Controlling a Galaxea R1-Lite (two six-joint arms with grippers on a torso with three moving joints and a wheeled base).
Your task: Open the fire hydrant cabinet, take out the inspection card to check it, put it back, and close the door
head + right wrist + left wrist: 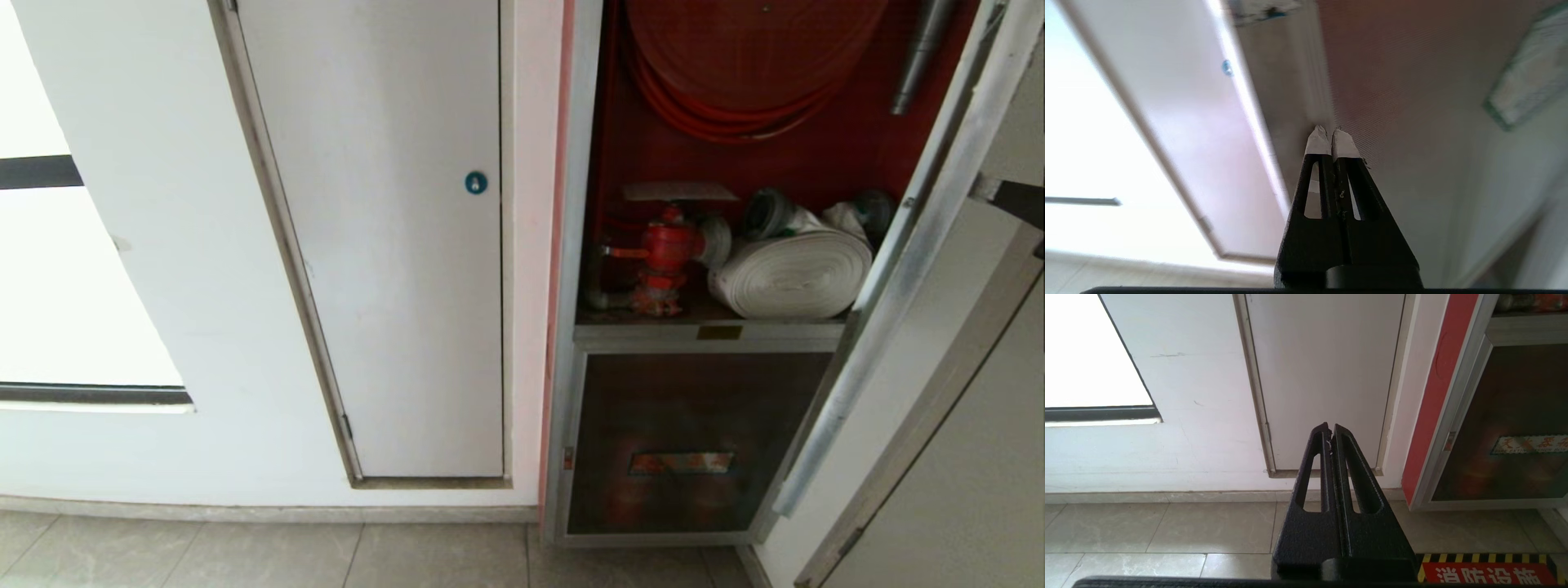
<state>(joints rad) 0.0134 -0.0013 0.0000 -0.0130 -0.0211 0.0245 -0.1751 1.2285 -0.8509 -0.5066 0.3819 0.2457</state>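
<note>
The fire hydrant cabinet (pixel 620 147) stands open, red inside, with the red hose reel (pixel 735 73), the red valve (pixel 665 253) and the white rolled hose (pixel 796 273). A pale flat sheet (pixel 678 192) lies on top of the valve, edge-on; I cannot tell whether it is the inspection card. The door (pixel 898 269) is swung out to the right. My right gripper (pixel 1329 136) is shut and empty, its white-taped tips close to the door's smoked glass (pixel 1412 61) beside the silver frame; its tip shows at the far right (pixel 984 189). My left gripper (pixel 1329 430) hangs low, shut and empty.
A white door with a blue round lock (pixel 476 182) is left of the cabinet. Below the shelf sits a smaller dark panel with a lettered label. A green-edged sticker (pixel 1531 81) is on the door glass. A hazard-striped floor marking (pixel 1486 571) lies on the tiles.
</note>
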